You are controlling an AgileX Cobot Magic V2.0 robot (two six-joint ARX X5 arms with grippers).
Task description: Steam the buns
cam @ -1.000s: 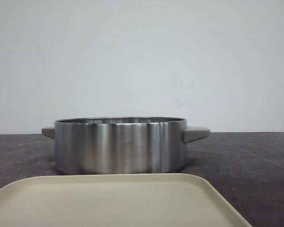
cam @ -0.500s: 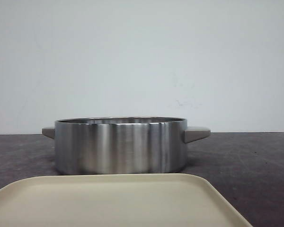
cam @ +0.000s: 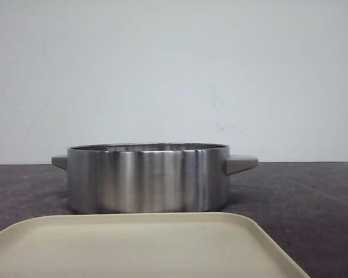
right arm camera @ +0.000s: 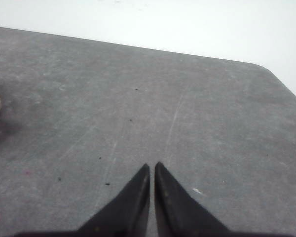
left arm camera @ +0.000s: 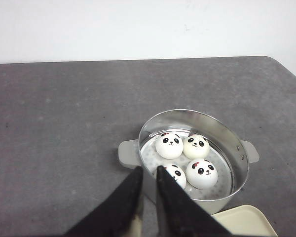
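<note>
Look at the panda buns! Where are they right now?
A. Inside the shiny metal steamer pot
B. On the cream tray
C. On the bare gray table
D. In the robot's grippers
A. The left wrist view shows all four panda buns sitting together on the perforated floor inside the metal steamer pot, while the cream tray holds nothing and both grippers grip nothing.
</note>
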